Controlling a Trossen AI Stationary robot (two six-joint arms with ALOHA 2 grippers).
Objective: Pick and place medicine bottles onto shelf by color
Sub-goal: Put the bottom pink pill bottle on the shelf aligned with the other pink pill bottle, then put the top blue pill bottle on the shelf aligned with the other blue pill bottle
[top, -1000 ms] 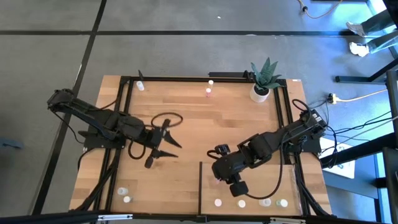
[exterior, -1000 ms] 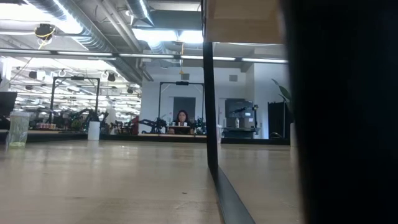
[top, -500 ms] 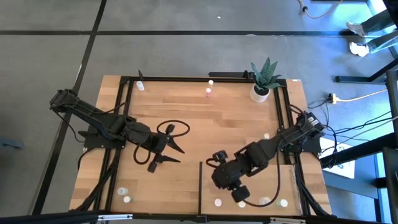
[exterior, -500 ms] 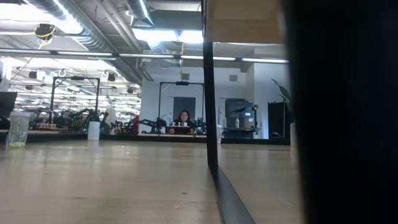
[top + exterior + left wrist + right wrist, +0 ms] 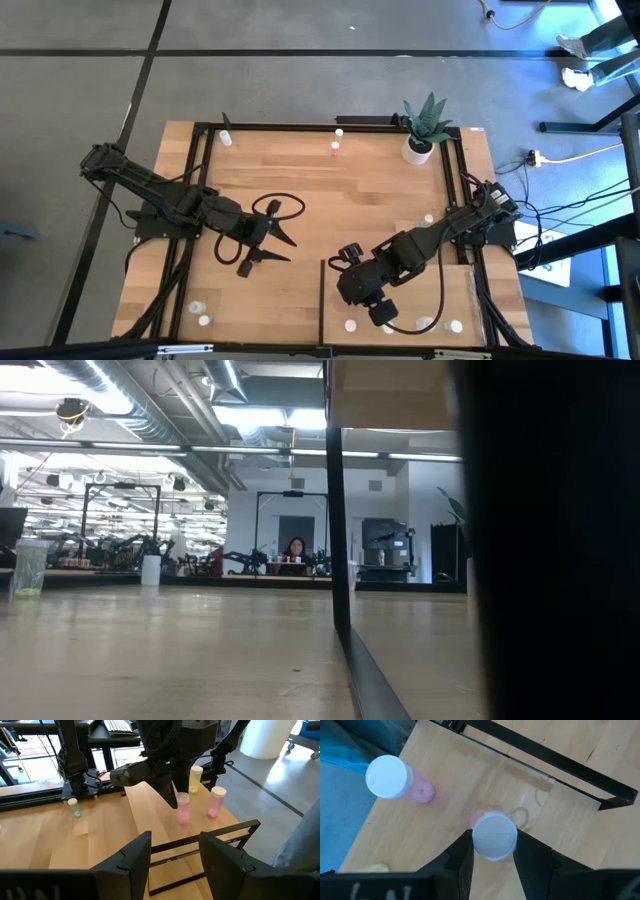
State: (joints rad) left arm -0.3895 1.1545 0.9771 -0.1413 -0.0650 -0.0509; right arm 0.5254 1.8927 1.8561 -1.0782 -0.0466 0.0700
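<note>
The right gripper (image 5: 378,312) reaches down over the shelf (image 5: 335,300) at the table's (image 5: 320,180) near edge, toward the near right corner; its fingers (image 5: 457,855) hang part open above a pink bottle (image 5: 494,836) with a white cap, which stands on the shelf's pale wood; a second pink bottle (image 5: 400,780) stands just beside it, nearer the shelf's outer edge, and a yellow bottle (image 5: 195,779) stands close behind them in the left wrist view; more bottles (image 5: 455,326) sit along the shelf's near edge toward the right corner. The left gripper (image 5: 268,238) hangs over the middle of the table's left half, its two fingers (image 5: 131,865) spread apart with nothing between them; a loop of dark cable (image 5: 280,208) lies beside it. Two small bottles (image 5: 200,312) stand at the near left corner; two more (image 5: 337,140) stand by the far edge; a green-tinted bottle (image 5: 75,807) stands on the wood near the frame. A potted plant (image 5: 424,125) sits at the far right corner.
</note>
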